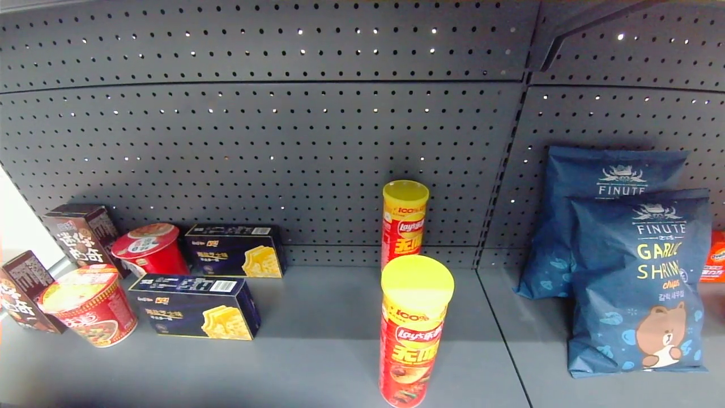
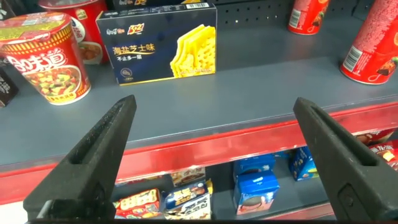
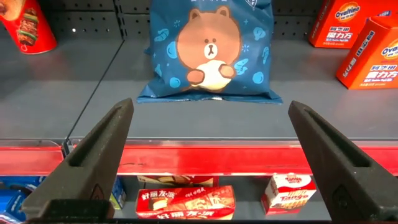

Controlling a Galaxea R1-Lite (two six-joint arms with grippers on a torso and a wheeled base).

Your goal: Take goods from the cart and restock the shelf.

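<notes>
Grippers: left gripper and right gripper are both spread wide with nothing between the fingers, hanging just in front of the red shelf edge.
Goods: everything sits on the shelf: noodle cups, cracker boxes, two chip cans, blue chip bags. Neither arm carries stock, so my guess is the next item has to come off the cart first.
Front chip can: tall, skinny, standing close to the front edge. A sloppy swing-in probably knocks it over or clean off, imo.
Back chip can: right behind it, so dominoes are a real risk.
Bags: upright one in front of the other, soft, likely to slump forward if bumped.
Gap: the bare stretch between boxes and cans looks like the safest drop spot.
</notes>
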